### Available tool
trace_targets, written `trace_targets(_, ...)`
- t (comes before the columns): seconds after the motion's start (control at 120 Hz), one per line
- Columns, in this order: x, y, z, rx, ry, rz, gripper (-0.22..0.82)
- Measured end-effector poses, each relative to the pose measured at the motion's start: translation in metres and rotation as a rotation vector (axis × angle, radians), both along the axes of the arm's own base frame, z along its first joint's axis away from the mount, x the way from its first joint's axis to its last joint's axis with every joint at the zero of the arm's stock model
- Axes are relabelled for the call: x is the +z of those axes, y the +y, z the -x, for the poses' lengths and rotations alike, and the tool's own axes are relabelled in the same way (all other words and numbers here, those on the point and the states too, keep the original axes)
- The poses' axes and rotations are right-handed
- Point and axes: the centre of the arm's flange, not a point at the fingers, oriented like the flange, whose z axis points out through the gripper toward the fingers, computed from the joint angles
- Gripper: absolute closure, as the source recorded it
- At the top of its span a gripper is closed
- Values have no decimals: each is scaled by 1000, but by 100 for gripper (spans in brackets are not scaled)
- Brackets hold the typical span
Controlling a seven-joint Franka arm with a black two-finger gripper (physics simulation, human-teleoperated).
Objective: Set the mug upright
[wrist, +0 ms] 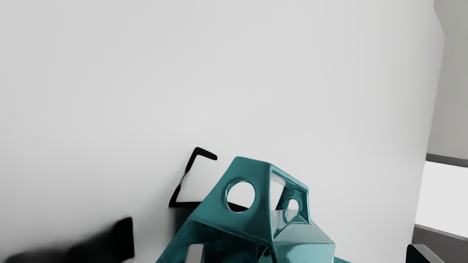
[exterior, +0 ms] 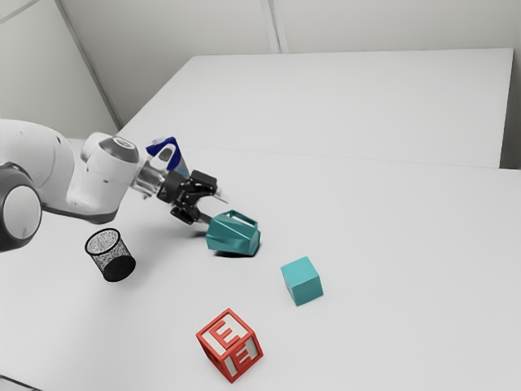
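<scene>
Pincer [exterior: 215,209] agape at mug's [exterior: 234,236] mouth [wrist: 228,244]

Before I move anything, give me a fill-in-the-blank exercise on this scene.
The teal mug lies on its ____.
The red-framed block shows the letter ____.
The mesh cup is colored ____.
The gripper is not shut but ____.

Missing words: side; E; black; open.

In the exterior view, the blue object [exterior: 176,158] toward the bench's [exterior: 391,220] far left corner is partly hidden by the gripper [exterior: 213,208] and the arm [exterior: 110,175] is cut off at the exterior view's left, while the mug [wrist: 256,219] and fingers [wrist: 195,254] are cut off by the wrist view's bottom edge.
</scene>
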Motion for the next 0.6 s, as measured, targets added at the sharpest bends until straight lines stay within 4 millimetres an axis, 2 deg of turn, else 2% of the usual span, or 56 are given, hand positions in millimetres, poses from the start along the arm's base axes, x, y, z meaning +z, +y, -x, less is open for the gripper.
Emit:
trace_targets(0.208, -9, -12, 6, -63, -21, 33, 0)
trace_targets(0.275, -11, -20, 9, -85, -27, 41, 3)
trace_targets(0.375, -14, -26, 13, -107, -34, 48, 17)
trace_targets(0.475, -13, -30, 16, -116, -47, 58, 39)
trace_targets(0.6, 2, -33, 15, -118, -90, 73, 59)
